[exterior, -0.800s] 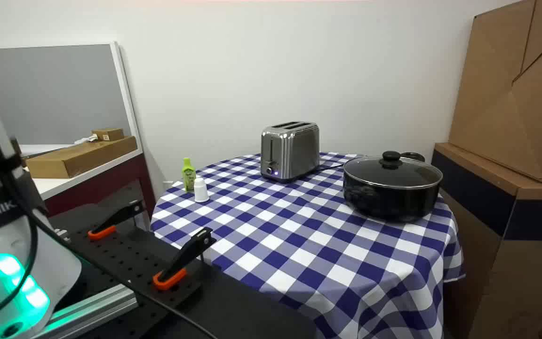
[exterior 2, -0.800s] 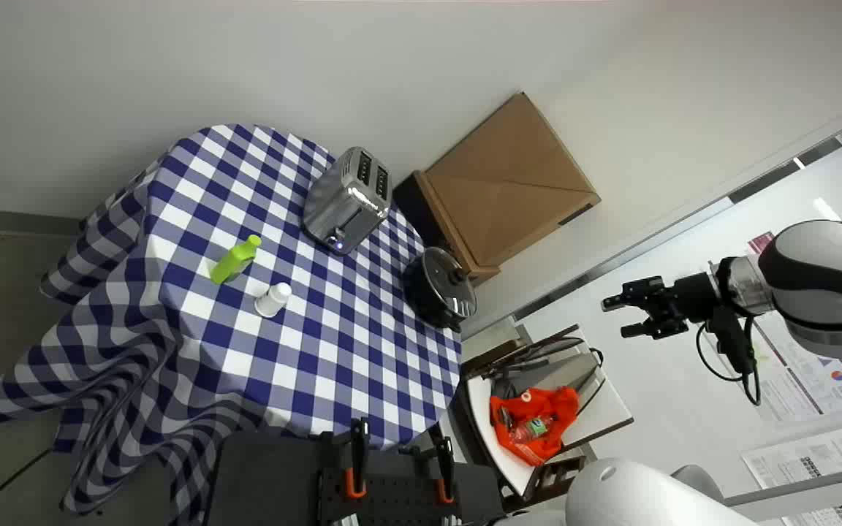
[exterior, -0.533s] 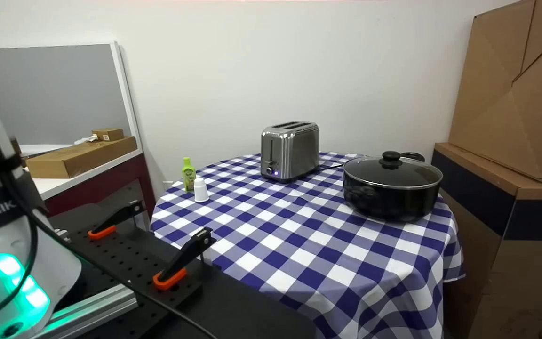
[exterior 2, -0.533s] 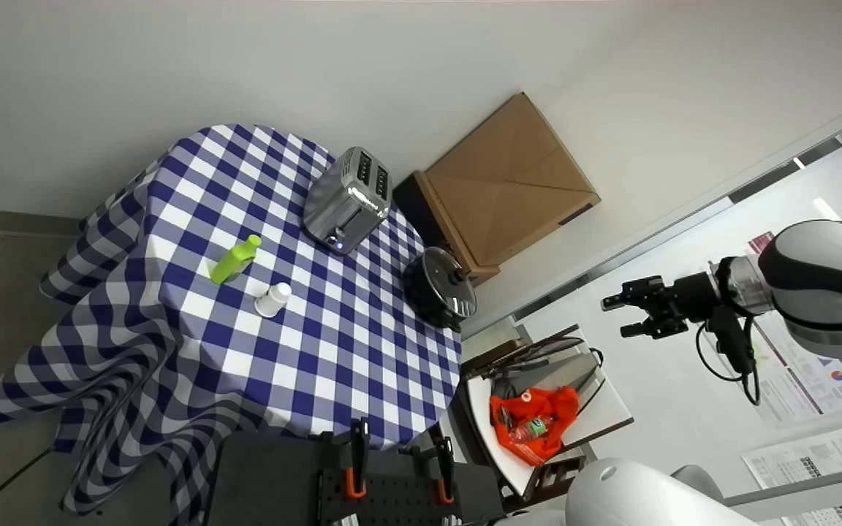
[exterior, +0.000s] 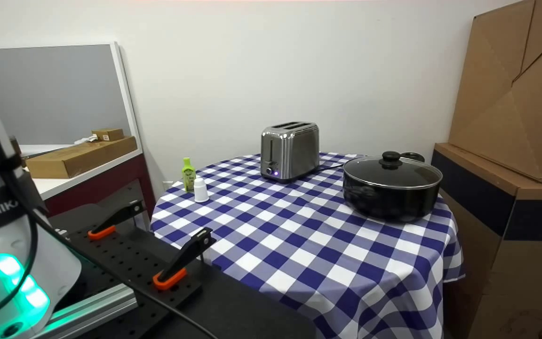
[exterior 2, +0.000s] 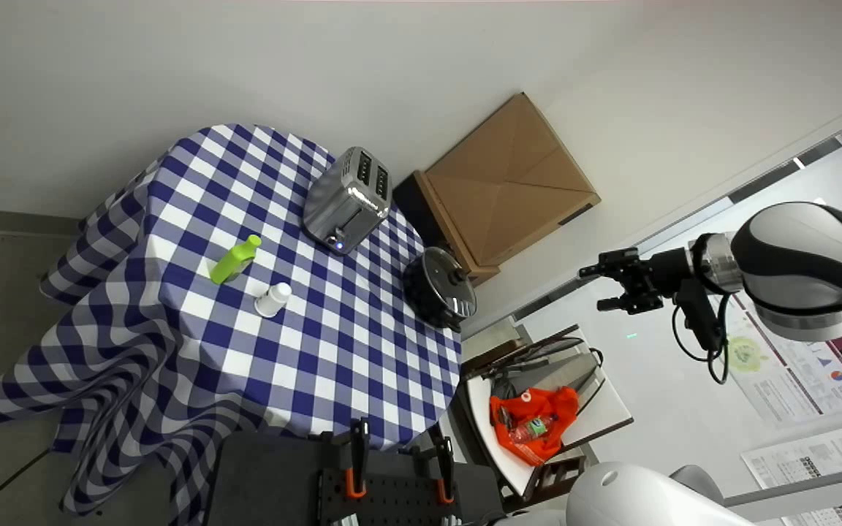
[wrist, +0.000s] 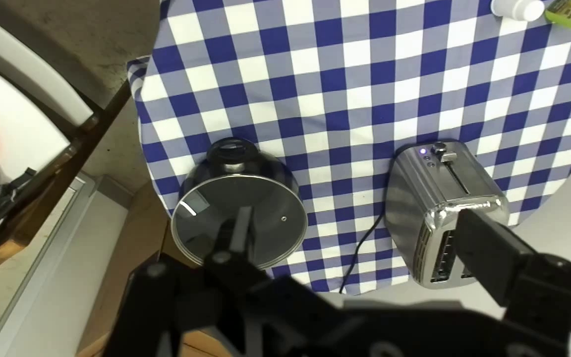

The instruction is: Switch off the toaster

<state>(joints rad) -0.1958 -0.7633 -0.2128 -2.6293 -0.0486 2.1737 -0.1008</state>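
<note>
Just moved gripper, prob. twd toaster (hard to judge depth); w/ jaws wide apart, holding nothing. So only approaching; by lit lamp, not switched off yet.

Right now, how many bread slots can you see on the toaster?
2, side by side in the top of the toaster: one slot toward the black pot, the other slot away from it. A gripper finger partly hides the latter in the wrist view.

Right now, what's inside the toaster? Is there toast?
In the wrist view, thin wires show inside one slot of the toaster. Nothing sticks up from either slot. The metal walls hide the bottom, so I can't tell if toast sits deeper.
</note>
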